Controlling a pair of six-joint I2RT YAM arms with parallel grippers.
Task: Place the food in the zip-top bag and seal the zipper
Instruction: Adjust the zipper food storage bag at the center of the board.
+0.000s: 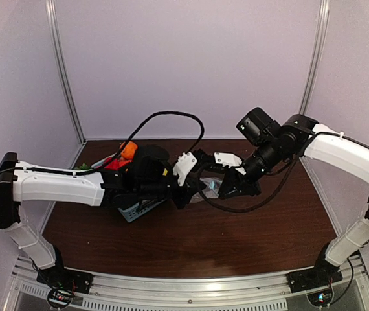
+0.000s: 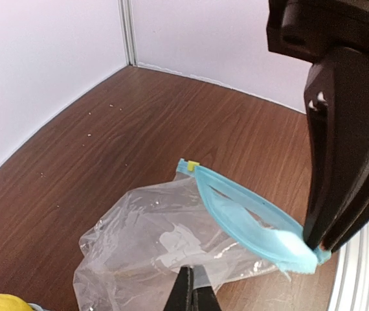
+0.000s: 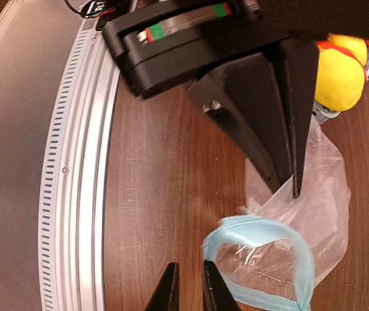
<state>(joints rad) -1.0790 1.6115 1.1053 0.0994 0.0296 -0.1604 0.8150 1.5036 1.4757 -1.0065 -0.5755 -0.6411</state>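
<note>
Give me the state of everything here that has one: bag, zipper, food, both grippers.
zip-top bag: crumpled, no food visible inside.
zipper: unsealed, spread into an open loop.
left gripper: shut on the zip-top bag's clear plastic.
right gripper: slightly open at the zipper's end.
yellow food: outside the zip-top bag.

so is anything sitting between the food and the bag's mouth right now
Yes. The left gripper, pinching the wall of the zip-top bag, stands between the yellow food and the open zipper loop. The right gripper is at the zipper's end. No loose object blocks the mouth itself.
</note>
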